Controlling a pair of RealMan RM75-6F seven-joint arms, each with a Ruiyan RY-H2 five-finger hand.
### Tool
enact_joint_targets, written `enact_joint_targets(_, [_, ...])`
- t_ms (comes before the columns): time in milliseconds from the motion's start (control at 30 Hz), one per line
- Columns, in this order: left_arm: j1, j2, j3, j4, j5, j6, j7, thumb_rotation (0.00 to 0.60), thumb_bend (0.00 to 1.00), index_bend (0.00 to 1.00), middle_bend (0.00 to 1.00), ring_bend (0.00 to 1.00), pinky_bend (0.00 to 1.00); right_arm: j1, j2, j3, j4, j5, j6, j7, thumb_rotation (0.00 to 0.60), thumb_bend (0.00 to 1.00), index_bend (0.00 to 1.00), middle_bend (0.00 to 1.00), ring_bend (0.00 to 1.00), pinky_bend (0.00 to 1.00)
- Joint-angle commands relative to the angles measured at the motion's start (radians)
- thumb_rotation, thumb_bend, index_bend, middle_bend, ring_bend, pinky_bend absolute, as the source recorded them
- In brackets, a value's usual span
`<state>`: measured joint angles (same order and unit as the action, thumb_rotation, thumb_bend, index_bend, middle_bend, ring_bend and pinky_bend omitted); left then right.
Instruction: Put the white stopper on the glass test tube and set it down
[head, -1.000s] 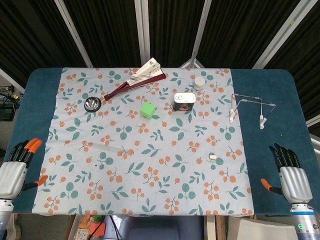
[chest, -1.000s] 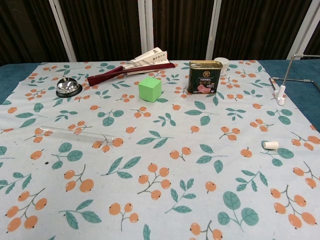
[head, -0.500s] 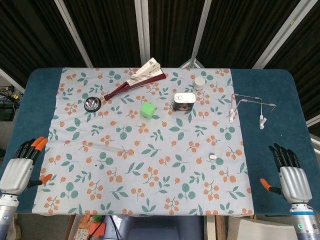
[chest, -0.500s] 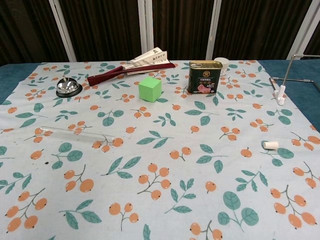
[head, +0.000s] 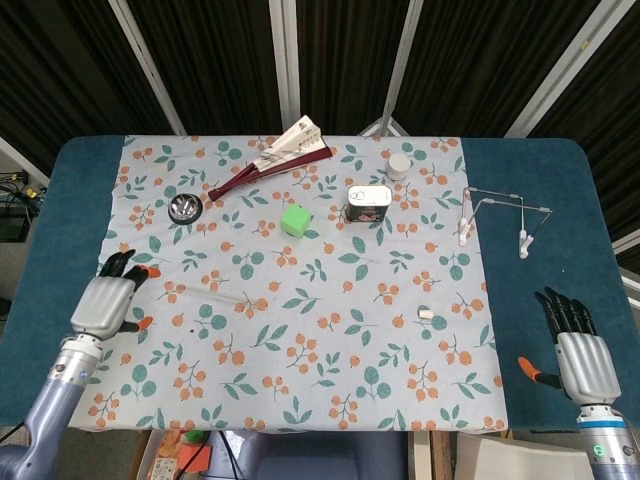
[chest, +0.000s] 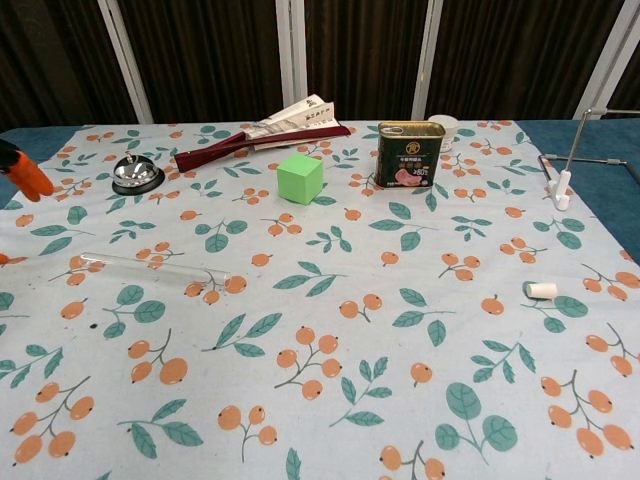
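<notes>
Lying flat, clear glass test tube (head: 210, 295) & small white stopper (head: 425, 315) well apart. Head view only: right hand (head: 578, 352), fingers spread, empty. Left hand (head: 106, 302) moved in toward tube vs earlier; fingers apart, empty.

A matt printed cloth (chest: 330, 420) covers the table, bearing a clear glass test tube (chest: 150, 266), a glossy metal bell (chest: 137, 175) and a shiny tin can (chest: 409, 154).

Floral cloth (head: 300, 330) over blue table (head: 545, 220)
</notes>
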<state>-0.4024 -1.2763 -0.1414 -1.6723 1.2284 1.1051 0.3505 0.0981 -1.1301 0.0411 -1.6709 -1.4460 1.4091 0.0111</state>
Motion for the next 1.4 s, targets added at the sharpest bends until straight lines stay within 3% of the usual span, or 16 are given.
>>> enact_joint_targets(33, [-0.072,-0.083,-0.035,0.066,-0.104,-0.073,0.077,0.6,0.29,0.34,0.3,0.04,0.0,-0.001,0.0,0.003,0.001,0.005,-0.002,0.006,0.6,0.25,0.0,0.0,0.0,0.0])
enact_joint_targets(533, [-0.198,-0.254,-0.035,0.221,-0.25,-0.139,0.226,0.6,0.42,0.37,0.42,0.07,0.0,-0.002,0.004,0.013,0.012,0.018,-0.011,0.035,0.6,0.25,0.0,0.0,0.0,0.0])
enact_joint_targets(800, [-0.242,-0.278,-0.026,0.251,-0.289,-0.172,0.259,0.6,0.44,0.44,0.42,0.07,0.0,-0.004,0.003,0.016,0.012,0.018,-0.006,0.036,0.6,0.25,0.0,0.0,0.0,0.0])
enact_joint_targets(1400, [-0.286,-0.286,-0.002,0.277,-0.312,-0.198,0.245,0.6,0.44,0.47,0.43,0.07,0.0,-0.007,-0.004,0.02,0.009,0.015,0.0,0.034,0.6,0.25,0.0,0.0,0.0,0.0])
